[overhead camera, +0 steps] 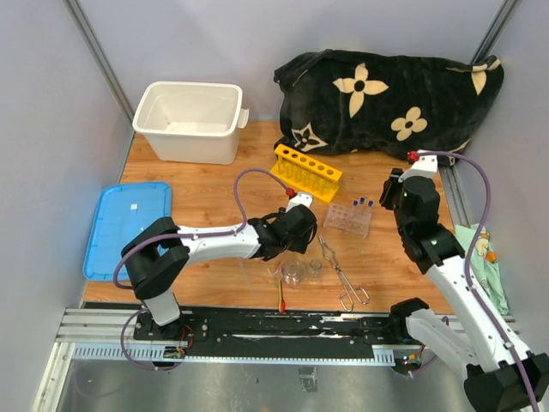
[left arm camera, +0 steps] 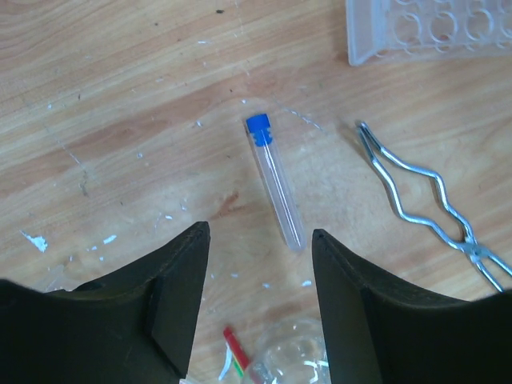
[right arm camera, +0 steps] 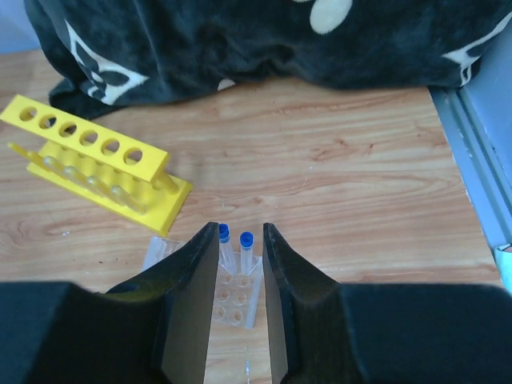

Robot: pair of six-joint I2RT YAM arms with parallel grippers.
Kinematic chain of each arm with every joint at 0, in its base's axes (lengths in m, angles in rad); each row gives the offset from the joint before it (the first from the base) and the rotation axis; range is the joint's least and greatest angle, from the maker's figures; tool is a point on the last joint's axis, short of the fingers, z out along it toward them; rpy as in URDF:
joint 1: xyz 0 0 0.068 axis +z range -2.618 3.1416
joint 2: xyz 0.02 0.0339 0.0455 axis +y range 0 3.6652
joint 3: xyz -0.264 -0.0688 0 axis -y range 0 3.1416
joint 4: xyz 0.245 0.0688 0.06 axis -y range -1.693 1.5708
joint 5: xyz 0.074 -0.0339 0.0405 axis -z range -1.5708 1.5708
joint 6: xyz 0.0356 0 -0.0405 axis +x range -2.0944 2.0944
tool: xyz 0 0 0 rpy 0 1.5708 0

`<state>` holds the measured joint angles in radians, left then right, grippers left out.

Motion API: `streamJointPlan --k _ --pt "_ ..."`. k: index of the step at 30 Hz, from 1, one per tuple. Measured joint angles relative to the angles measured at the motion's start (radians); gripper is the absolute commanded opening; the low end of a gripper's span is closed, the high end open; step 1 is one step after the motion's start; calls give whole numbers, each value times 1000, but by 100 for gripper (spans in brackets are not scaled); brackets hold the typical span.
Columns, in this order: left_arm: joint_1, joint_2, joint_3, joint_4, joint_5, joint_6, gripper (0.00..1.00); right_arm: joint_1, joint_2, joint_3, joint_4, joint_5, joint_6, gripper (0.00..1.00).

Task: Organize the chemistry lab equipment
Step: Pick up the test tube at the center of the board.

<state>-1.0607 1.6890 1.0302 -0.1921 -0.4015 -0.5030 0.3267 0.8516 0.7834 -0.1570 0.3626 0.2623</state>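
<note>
On the surface, middle: one blue-capped clear tube [left arm camera: 274, 180] lies flat on the wood, its cap at the end away from the left arm (loose, in neither rack).
Left fingers [left arm camera: 186, 276]: spread wide, with nothing between them; their tips stop just short of the tube's clear end.
Right fingers [right arm camera: 200, 272]: parted by a narrow gap and gripping nothing, poised above the clear plastic rack.
Clear plastic rack [overhead camera: 346, 221]: right of centre on the surface; three standing tubes [right arm camera: 246, 240] with blue caps are upright in its holes (two seen through the right fingers' gap).
Yellow holed tube rack [overhead camera: 307, 172]: behind the clear rack, set at a slant, near the cloth's front fold.
Metal tongs [overhead camera: 343, 275]: flat between the clear rack and the front edge, with the handle loops toward the front edge.
Small glass beakers [overhead camera: 294, 272]: two side by side near the front edge, just left of the tongs.
Red-tipped stick [overhead camera: 281, 296]: by the front edge, just beside the larger beaker.
White tub [overhead camera: 184, 120]: at the back-left corner.
Blue lid [overhead camera: 129, 227]: flat at the left edge.
Black flowered cloth [overhead camera: 390, 99]: heaped along the back edge, toward the right corner.
</note>
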Motion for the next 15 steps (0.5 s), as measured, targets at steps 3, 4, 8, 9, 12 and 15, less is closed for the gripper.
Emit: streamJointPlan --k 3,4,8,9,12,15 --pt "21 54 58 -44 8 -21 57 2 -43 11 -30 0 -2 29" --pt "23 73 79 -56 11 -26 56 2 -49 11 -38 0 -2 29" --pt "24 146 161 -106 32 -46 56 3 -50 11 -75 0 -3 29" --pt "24 155 172 -116 38 -50 56 3 -50 11 -84 0 -4 29" --pt "24 170 188 -142 48 -60 56 5 -53 11 -92 0 -5 29" --pt "24 176 192 -161 56 -68 56 5 -54 11 -95 0 -6 29"
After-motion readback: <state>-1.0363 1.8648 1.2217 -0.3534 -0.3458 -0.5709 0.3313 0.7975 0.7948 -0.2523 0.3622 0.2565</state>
